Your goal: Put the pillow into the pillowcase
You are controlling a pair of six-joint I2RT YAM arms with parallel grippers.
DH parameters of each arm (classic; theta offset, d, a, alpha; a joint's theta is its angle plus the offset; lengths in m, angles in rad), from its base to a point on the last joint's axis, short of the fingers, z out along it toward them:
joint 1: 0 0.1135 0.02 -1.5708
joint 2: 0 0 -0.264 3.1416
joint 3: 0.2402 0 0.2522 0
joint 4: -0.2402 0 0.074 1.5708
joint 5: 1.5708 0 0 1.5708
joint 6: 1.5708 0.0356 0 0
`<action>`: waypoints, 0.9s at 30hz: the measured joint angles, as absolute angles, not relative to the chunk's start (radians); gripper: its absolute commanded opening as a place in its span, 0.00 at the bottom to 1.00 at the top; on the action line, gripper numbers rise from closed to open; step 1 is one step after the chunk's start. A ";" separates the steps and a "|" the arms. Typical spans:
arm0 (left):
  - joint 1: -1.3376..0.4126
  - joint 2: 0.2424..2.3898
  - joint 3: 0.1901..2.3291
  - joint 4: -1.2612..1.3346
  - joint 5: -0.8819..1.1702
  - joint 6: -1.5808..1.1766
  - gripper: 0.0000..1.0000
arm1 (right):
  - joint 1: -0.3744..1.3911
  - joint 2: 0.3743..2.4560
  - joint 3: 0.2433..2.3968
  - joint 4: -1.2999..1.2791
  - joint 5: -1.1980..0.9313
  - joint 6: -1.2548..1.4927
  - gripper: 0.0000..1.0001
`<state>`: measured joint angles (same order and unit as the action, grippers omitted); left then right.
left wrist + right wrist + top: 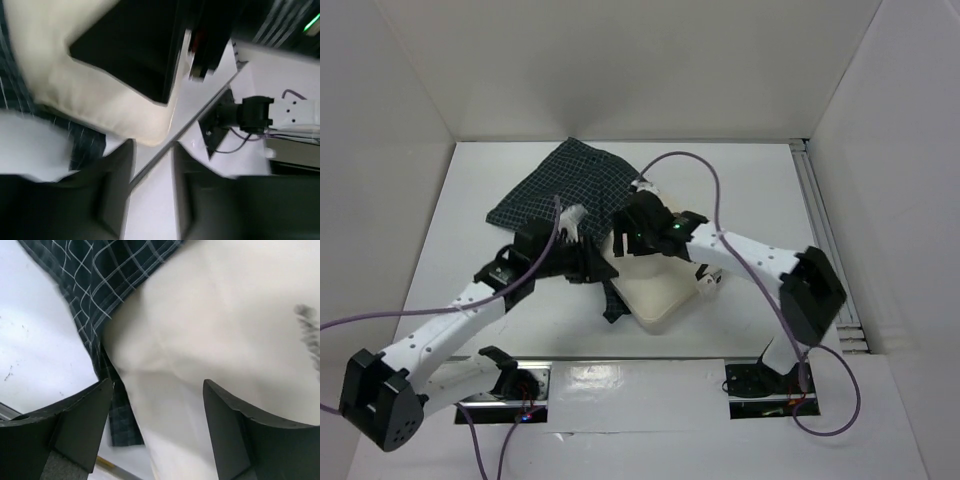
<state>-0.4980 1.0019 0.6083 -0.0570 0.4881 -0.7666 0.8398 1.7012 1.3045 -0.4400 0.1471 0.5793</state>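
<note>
Pillow (655,295) is seen outside the pillowcase (565,185). The far part is bare beside the checked cloth, and the near cream end lies bare on the table (460,230), toward the right arm's base. Its long axis is judged to run from near-right to far-left, so the way into the case goes away from the bases and to the left.

The right gripper (628,238) is placed over the line where the cloth edge meets the bare pillow. In the right wrist view its fingers (85,415) are spread wide and nothing is held between them. The pillow lies just below and ahead of them, and the cloth edge is at their left side.

The left gripper (582,248) is held just beside the right one, at the left side of the case mouth. Its fingers (112,185) are parted too, and only the table is seen through the gap. The pillow corner is ahead of them and appears not to be touched.

The right gripper is judged to be the nearer one to the near end. For the next move, either the cloth edge must be gripped and drawn toward the near-right, or the pillow must be pushed along its axis.
</note>
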 measured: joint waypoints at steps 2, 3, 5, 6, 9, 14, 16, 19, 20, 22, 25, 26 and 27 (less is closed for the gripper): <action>-0.511 1.021 0.800 -0.208 0.419 -0.697 0.57 | 0.829 1.582 1.250 -0.457 0.182 0.596 0.82; -0.517 1.039 0.882 -0.261 0.377 -0.667 0.57 | 0.819 1.527 1.228 -0.471 0.195 0.609 0.80; -0.537 1.092 1.036 -0.350 0.277 -0.606 0.57 | 0.786 1.392 1.162 -0.480 0.222 0.643 0.79; -0.553 1.123 1.090 -0.380 0.217 -0.585 0.57 | 0.766 1.330 1.129 -0.487 0.231 0.662 0.79; -0.626 1.278 1.248 -0.479 -0.001 -0.524 0.57 | 0.693 1.166 1.017 -0.496 0.239 0.722 0.87; -0.709 1.650 1.489 -0.603 -0.340 -0.480 0.54 | 0.612 1.032 0.832 -0.550 0.216 0.821 0.88; -0.724 1.763 1.553 -0.641 -0.442 -0.474 0.56 | 0.586 0.998 0.770 -0.573 0.194 0.847 0.88; -0.735 1.857 1.604 -0.687 -0.549 -0.469 0.56 | 0.538 0.951 0.719 -0.605 0.155 0.872 0.88; -0.736 1.877 1.618 -0.698 -0.577 -0.467 0.56 | 0.527 0.940 0.713 -0.611 0.143 0.876 0.88; -0.737 1.915 1.650 -0.706 -0.624 -0.449 0.54 | 0.508 0.916 0.700 -0.614 0.128 0.887 0.89; -0.737 1.968 1.694 -0.701 -0.665 -0.427 0.54 | 0.498 0.871 0.680 -0.616 0.094 0.901 0.93; -0.736 1.987 1.707 -0.699 -0.677 -0.420 0.54 | 0.494 0.859 0.672 -0.615 0.076 0.904 0.93; -0.736 2.002 1.717 -0.696 -0.688 -0.416 0.54 | 0.490 0.853 0.664 -0.612 0.060 0.906 0.94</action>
<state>-0.7364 2.0018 1.7172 -0.6964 -0.6880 -0.4156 0.4900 0.8532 0.6643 -0.6117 0.0597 0.9058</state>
